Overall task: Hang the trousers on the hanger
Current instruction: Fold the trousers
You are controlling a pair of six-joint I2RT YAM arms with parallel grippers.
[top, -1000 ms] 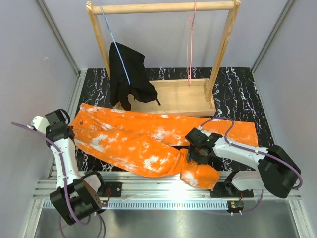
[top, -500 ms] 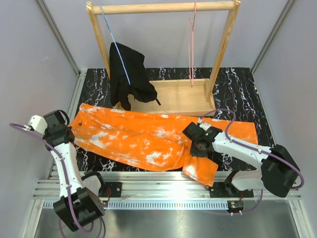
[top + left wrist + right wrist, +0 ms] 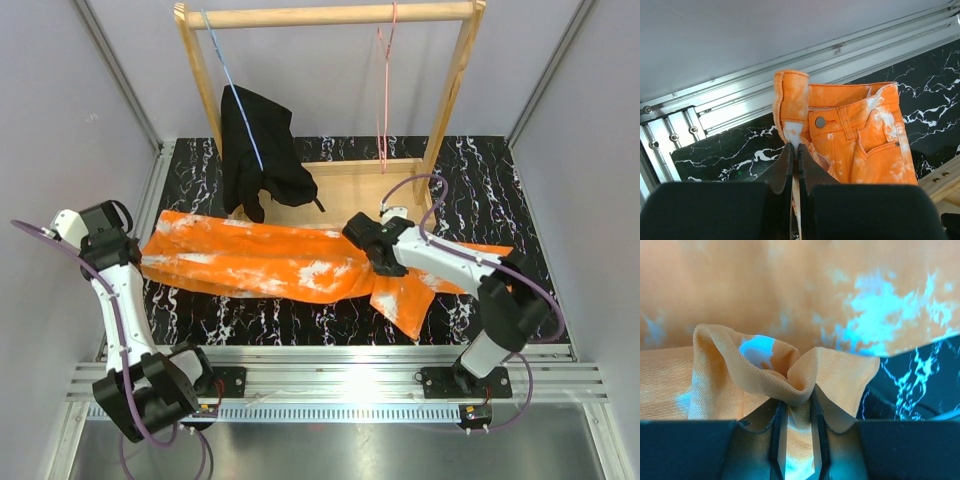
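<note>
Pinching trousers [image 3: 260, 262]: left gripper [image 3: 795, 146] clamped on waistband, 9 o'clock; right gripper [image 3: 797, 407] clamped on leg fold, centre. Likely drawing cloth taut for hanger [image 3: 383, 110], 1 o'clock.

- no text, label, brand, number or sign can be read in any view.
- the trousers [image 3: 865, 145] carry a metal button [image 3: 820, 121]; any marking on it is too small to tell.
</note>
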